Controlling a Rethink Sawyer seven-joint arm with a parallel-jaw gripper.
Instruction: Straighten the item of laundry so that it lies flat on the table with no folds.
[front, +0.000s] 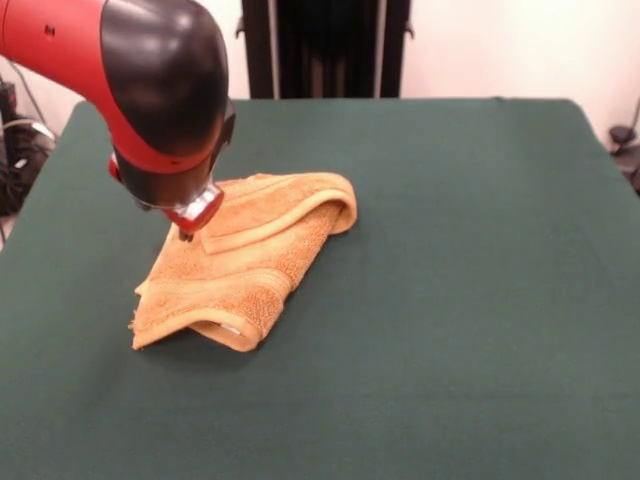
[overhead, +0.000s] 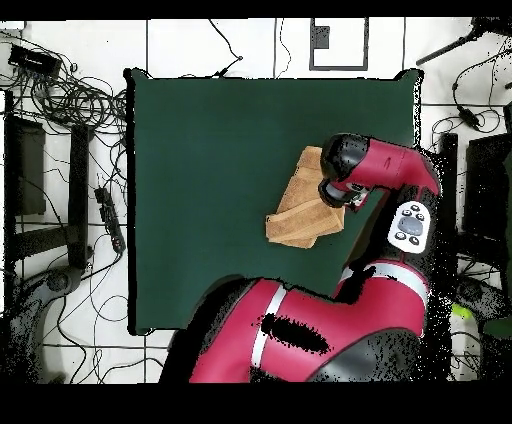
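The gripper (front: 186, 232) touches the folded towel (front: 240, 265) at its ten o'clock edge (grip unclear); lifting both layers could bunch it across the table (front: 470, 300).

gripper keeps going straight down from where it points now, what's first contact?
Most likely the towel. The gripper points down at its upper folded layer near the far edge, with the table beneath. It may already be touching; depth is unclear, and the arm hides it from overhead.
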